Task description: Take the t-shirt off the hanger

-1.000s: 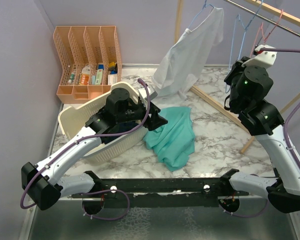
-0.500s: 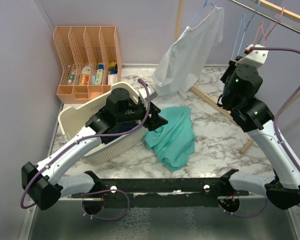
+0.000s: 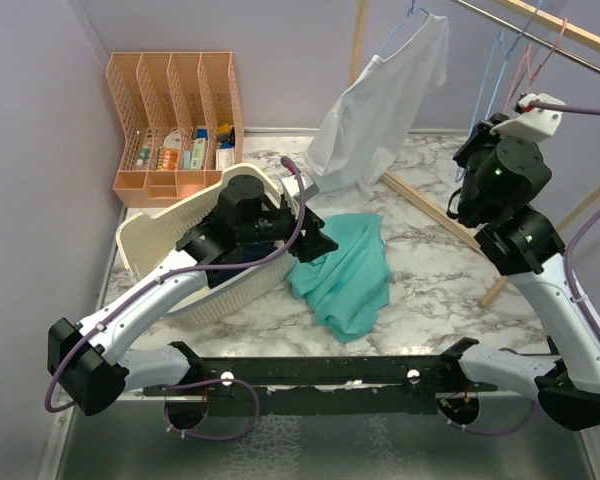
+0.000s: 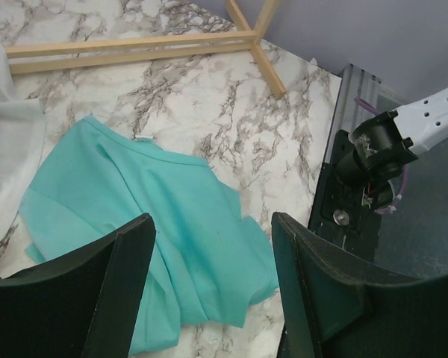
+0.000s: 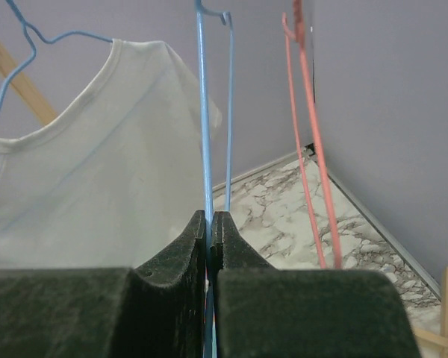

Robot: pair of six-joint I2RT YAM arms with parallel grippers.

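A white t-shirt (image 3: 380, 100) hangs on a blue hanger (image 3: 412, 18) from the rail at the back; it also shows in the right wrist view (image 5: 97, 179), with its hanger (image 5: 19, 33). My right gripper (image 3: 468, 152) is raised to the right of it, shut (image 5: 210, 216) on the wire of a second, bare blue hanger (image 5: 202, 112). A teal t-shirt (image 3: 345, 270) lies crumpled on the table. My left gripper (image 3: 318, 238) hovers open above it (image 4: 213, 224), holding nothing; the teal cloth (image 4: 134, 194) lies below the fingers.
A cream laundry basket (image 3: 150, 235) lies under my left arm. An orange file organizer (image 3: 175, 120) stands back left. A pink hanger (image 5: 306, 112) hangs right of the held one. The wooden rack base (image 3: 430, 205) crosses the marble table, also in the left wrist view (image 4: 134, 52).
My right arm swung left with the bare blue hanger, then back right and slightly up. My left arm shifted only slightly.
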